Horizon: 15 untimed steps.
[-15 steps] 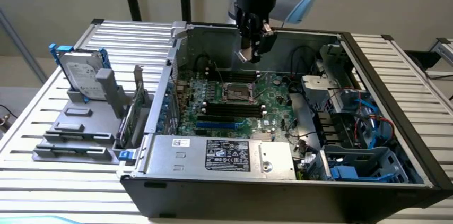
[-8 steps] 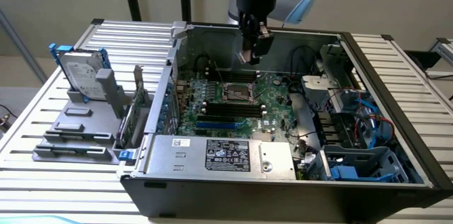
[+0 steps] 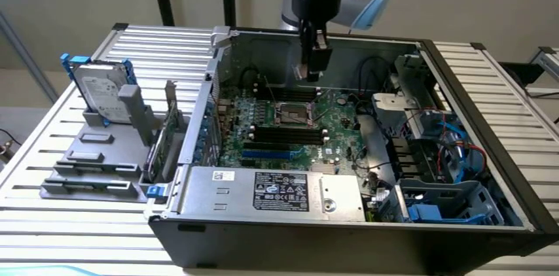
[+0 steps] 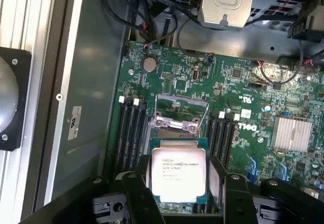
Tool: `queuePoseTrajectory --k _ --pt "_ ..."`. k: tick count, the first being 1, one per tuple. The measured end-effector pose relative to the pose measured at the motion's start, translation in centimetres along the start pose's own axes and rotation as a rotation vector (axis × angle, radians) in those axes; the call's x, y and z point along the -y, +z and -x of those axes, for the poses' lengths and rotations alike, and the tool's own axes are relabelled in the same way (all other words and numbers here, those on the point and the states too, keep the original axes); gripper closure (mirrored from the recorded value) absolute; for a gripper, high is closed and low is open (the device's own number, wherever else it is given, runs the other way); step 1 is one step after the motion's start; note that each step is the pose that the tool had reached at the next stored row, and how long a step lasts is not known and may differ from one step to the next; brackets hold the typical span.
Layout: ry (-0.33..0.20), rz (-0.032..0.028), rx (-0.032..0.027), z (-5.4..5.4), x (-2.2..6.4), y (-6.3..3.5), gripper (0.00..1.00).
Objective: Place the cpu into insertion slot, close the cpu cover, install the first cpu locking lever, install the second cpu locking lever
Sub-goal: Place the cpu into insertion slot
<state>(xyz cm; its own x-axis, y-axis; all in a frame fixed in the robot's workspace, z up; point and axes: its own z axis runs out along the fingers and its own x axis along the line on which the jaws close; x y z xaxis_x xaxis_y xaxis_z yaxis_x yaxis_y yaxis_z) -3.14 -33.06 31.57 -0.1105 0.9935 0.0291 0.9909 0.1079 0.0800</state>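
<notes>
Wrist view, over an open computer case: we see the gripper (image 4: 180,186) clasping the cpu (image 4: 178,169) by two opposite edges, its pale metal top and printed label facing up, a finger close against either side. Just beyond the chip the cpu cover (image 4: 178,113) stands tilted up on its hinge, its cut-out centre showing the green circuit board (image 4: 243,77) behind it. From the exterior view we place the gripper (image 3: 312,74) above the board and apart from the insertion slot (image 3: 294,114), whose centre looks dark and unfilled. By our reading, none of the four steps is finished: the chip is carried but not yet seated, the cover is up, and both locking levers are left to fasten. We can make out the levers themselves.
</notes>
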Motion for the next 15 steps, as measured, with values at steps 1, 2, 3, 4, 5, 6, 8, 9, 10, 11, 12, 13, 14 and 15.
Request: queuePoseTrajectory --k 1,2,3,4,5,6,8,9,10,11,12,13,14,15 --pt "0.018 0.0005 0.0014 0.0 0.00 0.06 0.45" --pt "0.036 0.0010 0.0029 0.0 0.01 0.13 0.45" --pt "0.054 0.0014 0.0042 0.0 0.02 0.22 0.45" --pt "0.072 0.0017 0.0057 0.0 0.03 0.33 0.45" --pt "0.090 0.0018 0.0071 0.0 0.03 0.44 0.45" --pt "0.108 0.0018 0.0086 0.0 0.04 0.57 0.45" --pt "0.137 0.0017 0.0115 0.0 0.07 0.85 0.45" --pt "0.146 0.0019 0.0121 0.0 0.09 1.02 0.45" --pt "0.151 0.0021 0.0124 0.0 0.14 1.20 0.45" --pt "0.152 0.0022 0.0126 0.0 0.23 1.37 0.45" --pt "0.153 0.0022 0.0127 0.0 0.33 1.54 0.45" --pt "0.153 0.0022 0.0128 0.0 0.48 1.72 0.45" --pt "0.153 0.0022 0.0126 0.0 0.59 1.90 0.45" --pt "0.153 0.0022 0.0126 0.0 0.68 2.07 0.45"
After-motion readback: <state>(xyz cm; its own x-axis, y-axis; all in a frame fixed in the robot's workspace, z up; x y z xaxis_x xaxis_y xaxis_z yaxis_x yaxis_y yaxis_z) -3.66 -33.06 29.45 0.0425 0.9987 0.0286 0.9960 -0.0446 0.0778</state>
